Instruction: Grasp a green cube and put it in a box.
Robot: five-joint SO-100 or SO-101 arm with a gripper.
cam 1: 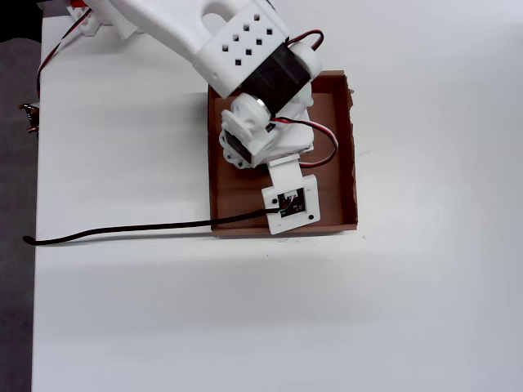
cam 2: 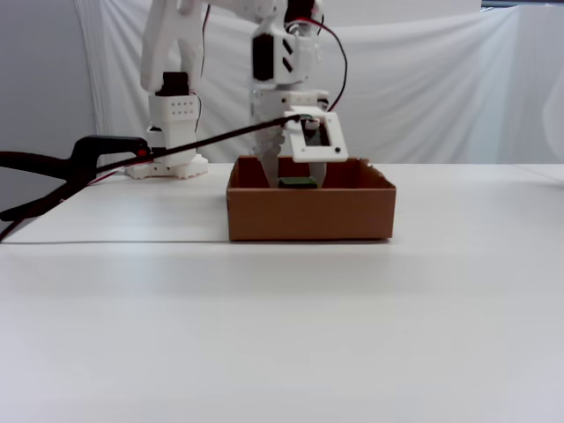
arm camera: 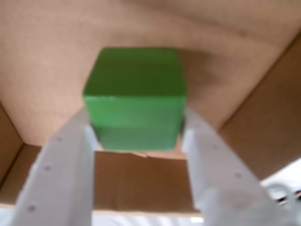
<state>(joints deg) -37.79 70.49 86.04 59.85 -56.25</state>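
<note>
The small, solid, bright-green matte cube [arm camera: 135, 98] sits pinched between the two white fingers [arm camera: 70, 160] of the end effector [arm camera: 137, 127], which is closed onto its opposite flat sides, low inside the shallow brown cardboard box [cam 2: 310, 214] on the white surface [cam 2: 282, 326]. It looks light and rigid; its flat parallel faces give a sure hold, though the smooth paint could slip under a weak pinch.
</note>
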